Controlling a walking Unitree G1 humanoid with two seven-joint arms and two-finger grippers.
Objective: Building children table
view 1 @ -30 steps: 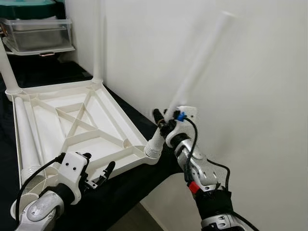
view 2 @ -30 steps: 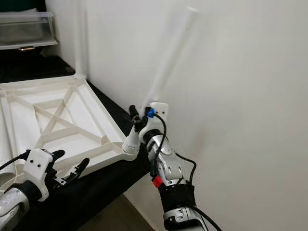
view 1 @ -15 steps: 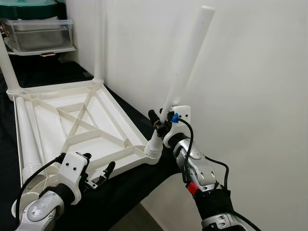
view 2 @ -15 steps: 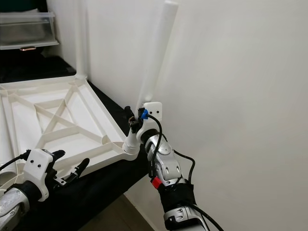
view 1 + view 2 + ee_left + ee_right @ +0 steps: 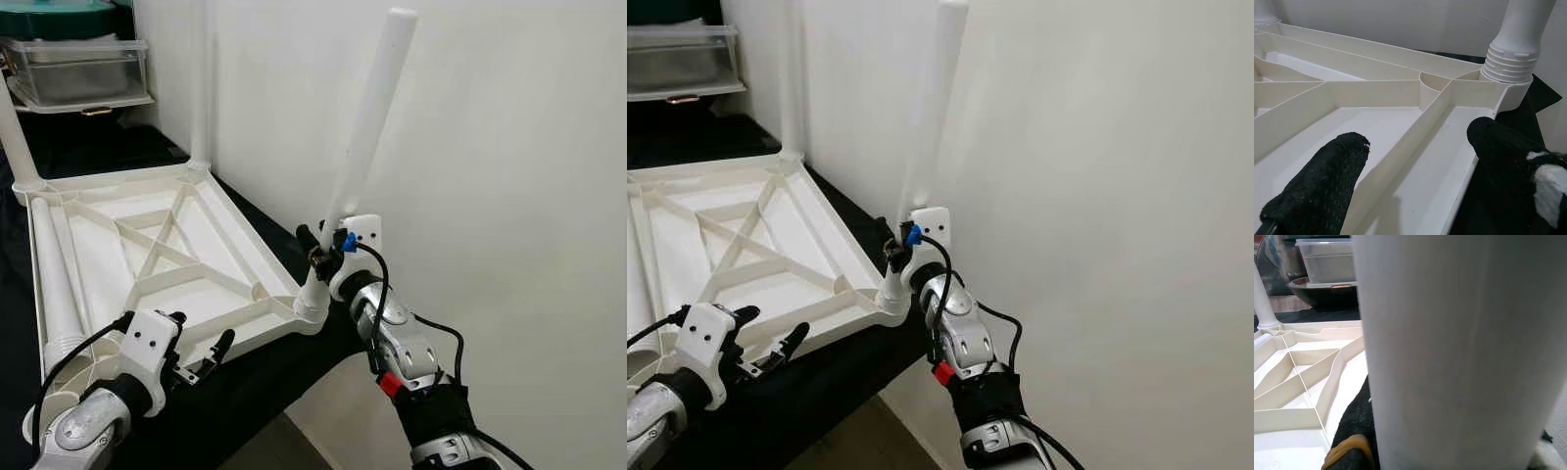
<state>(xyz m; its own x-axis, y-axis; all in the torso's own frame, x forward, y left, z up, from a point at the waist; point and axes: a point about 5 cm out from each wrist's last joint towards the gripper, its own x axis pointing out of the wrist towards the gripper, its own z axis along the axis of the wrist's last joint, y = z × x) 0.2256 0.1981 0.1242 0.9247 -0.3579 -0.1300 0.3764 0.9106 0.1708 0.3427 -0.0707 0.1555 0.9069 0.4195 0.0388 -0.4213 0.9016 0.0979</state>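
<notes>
A white children's table top (image 5: 147, 250) lies upside down on a black cloth. Two white legs stand at its far corners, one on the left (image 5: 14, 137) and one on the right (image 5: 201, 88). Another loose leg (image 5: 54, 284) lies along its left rim. My right gripper (image 5: 318, 252) is shut on a white leg (image 5: 367, 127) low on its shaft; the leg's ribbed base (image 5: 1511, 61) sits in the near right corner socket (image 5: 312, 305), leaning slightly right. My left gripper (image 5: 211, 354) hovers open over the near rim, its fingers (image 5: 1317, 191) empty.
A white wall (image 5: 490, 147) runs close along the right of the table top and the held leg. Stacked clear plastic containers (image 5: 78, 69) stand at the back left. The cloth's edge (image 5: 255, 392) drops to the floor (image 5: 284, 441) at the front.
The held leg has swung leftward from a strong rightward tilt to nearly upright, with my right gripper shifting left with it. The left gripper has stayed put.
</notes>
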